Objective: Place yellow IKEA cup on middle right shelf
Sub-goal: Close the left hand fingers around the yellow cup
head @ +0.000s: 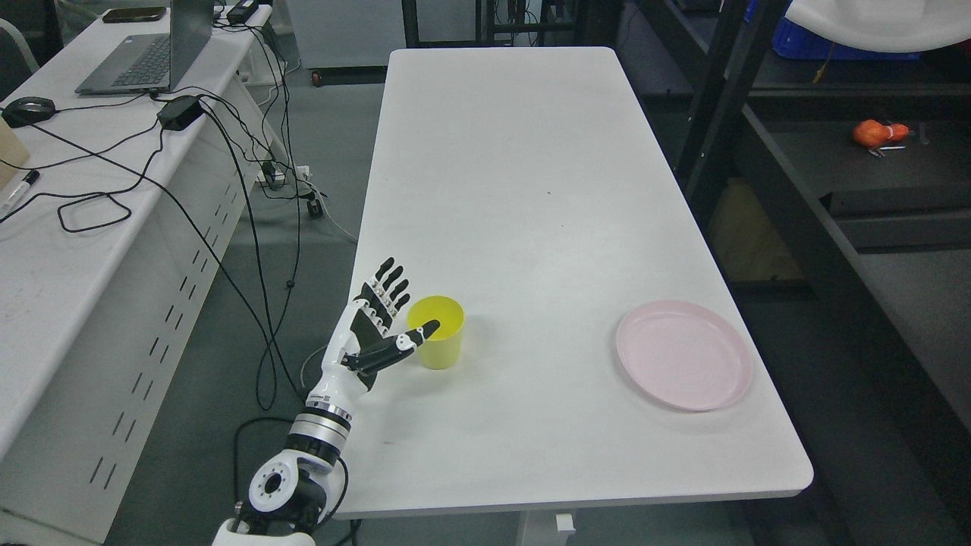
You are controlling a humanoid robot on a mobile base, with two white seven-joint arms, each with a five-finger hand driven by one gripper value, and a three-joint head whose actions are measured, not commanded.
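Observation:
A yellow cup [441, 340] stands upright on the white table [523, 189] near its left edge. My left hand [400, 312] is right beside the cup on its left, fingers spread and straight, the thumb reaching across in front of the cup's rim. It holds nothing. The dark shelf unit [834, 197] stands to the right of the table. My right arm is out of view.
A pink plate [685, 354] lies on the table at the front right. An orange object [878, 133] lies on a shelf at the right. A second desk [68, 212] at the left carries a laptop [144, 53], a mouse and several cables.

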